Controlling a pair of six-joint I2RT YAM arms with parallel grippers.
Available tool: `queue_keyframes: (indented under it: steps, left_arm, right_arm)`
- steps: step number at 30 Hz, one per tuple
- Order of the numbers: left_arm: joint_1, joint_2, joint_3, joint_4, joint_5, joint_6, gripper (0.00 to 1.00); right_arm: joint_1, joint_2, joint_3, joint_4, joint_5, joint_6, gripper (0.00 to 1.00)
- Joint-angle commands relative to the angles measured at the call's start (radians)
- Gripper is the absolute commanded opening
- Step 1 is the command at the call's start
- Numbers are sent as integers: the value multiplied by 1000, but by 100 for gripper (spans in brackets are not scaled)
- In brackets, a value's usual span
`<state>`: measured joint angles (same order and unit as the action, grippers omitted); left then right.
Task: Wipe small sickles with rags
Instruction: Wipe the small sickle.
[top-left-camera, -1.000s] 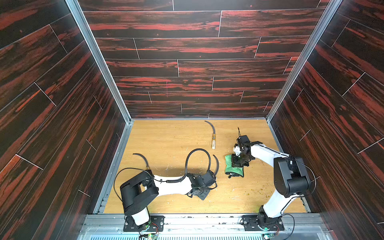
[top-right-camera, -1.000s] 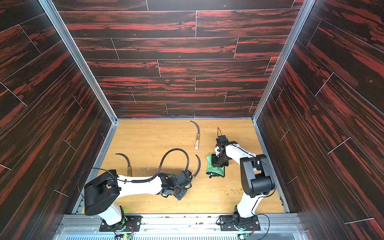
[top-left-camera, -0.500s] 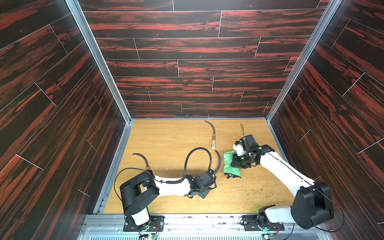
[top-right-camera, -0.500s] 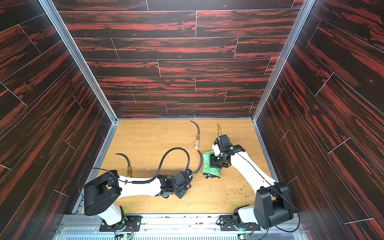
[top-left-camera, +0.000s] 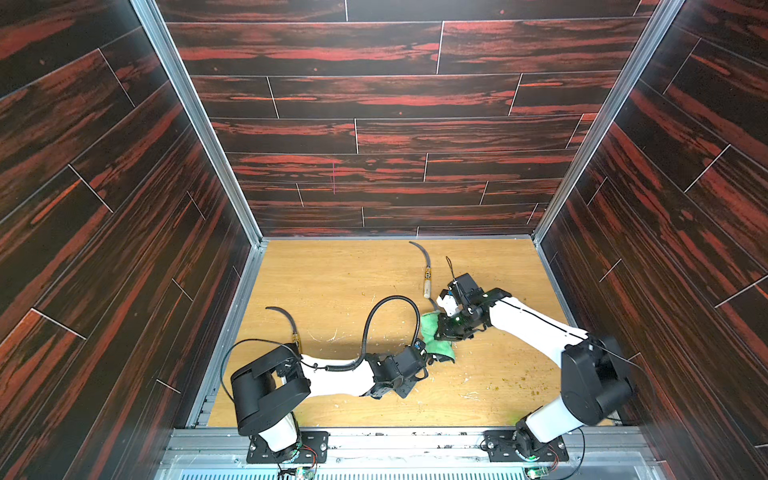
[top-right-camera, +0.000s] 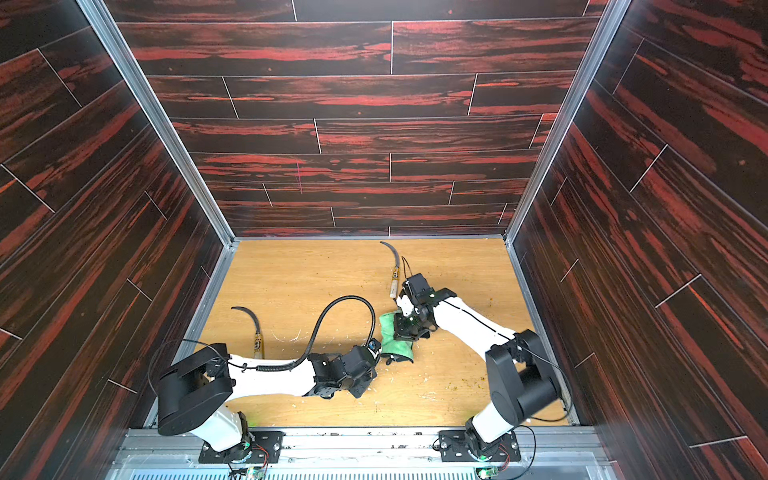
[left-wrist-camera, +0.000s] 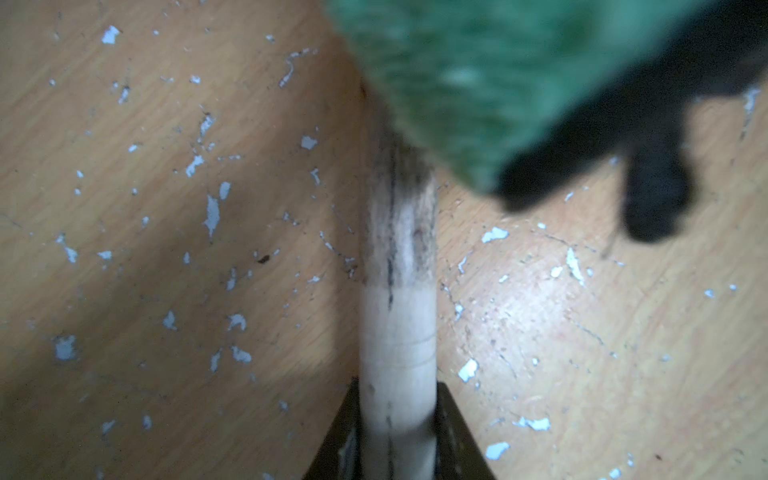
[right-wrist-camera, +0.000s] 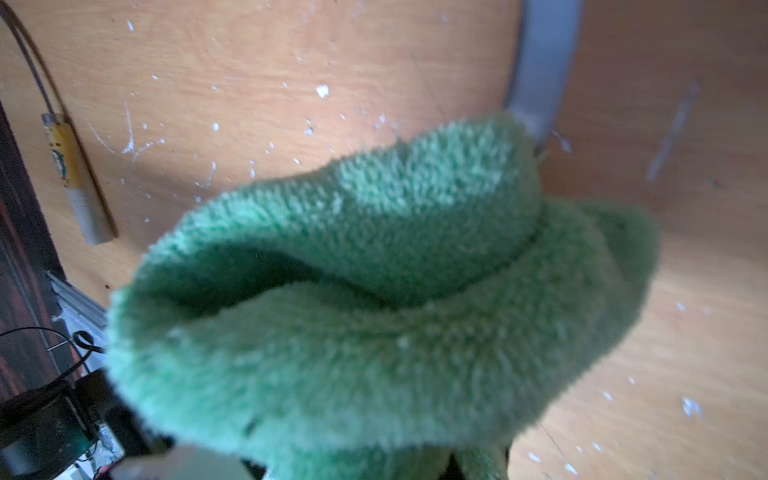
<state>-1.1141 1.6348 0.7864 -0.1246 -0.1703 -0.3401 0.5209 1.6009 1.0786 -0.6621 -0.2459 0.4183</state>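
— Where is the green rag (top-left-camera: 436, 343) found?

— It is pinched by the right tool (top-left-camera: 451, 330), whose jaws are pressed together on it. It is draped over the blade of the held sickle (left-wrist-camera: 397, 324), near the middle of the counter (top-left-camera: 332, 282).

— How is that sickle gripped?

— Its pale handle is clamped between the jaws of the left tool (left-wrist-camera: 397, 388). Most of the blade is hidden beneath the cloth; only a grey stretch is shown past it in the right wrist view.

— And the others?

— The far sickle (top-left-camera: 426, 272) is laid toward the back wall, just beside the right tool. The near sickle (top-right-camera: 253, 328) is laid by the left arm, well apart from the rag. White flecks are scattered over the counter.
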Motion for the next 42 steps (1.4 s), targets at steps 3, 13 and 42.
queue_keyframes:
  steps: [3, 13, 42]
  left_arm:
    - [-7, -72, -12, 19, -45, 18, 0]
    - [-7, -62, -27, 45, -43, 6, 0]
    - [-7, -28, -82, 194, -92, -30, 0]
  right_arm:
    - [5, 102, 27, 30, -10, -1, 0]
    - [5, 157, 33, 35, 8, -9, 0]
    - [163, 239, -130, 310, -294, 212, 0]
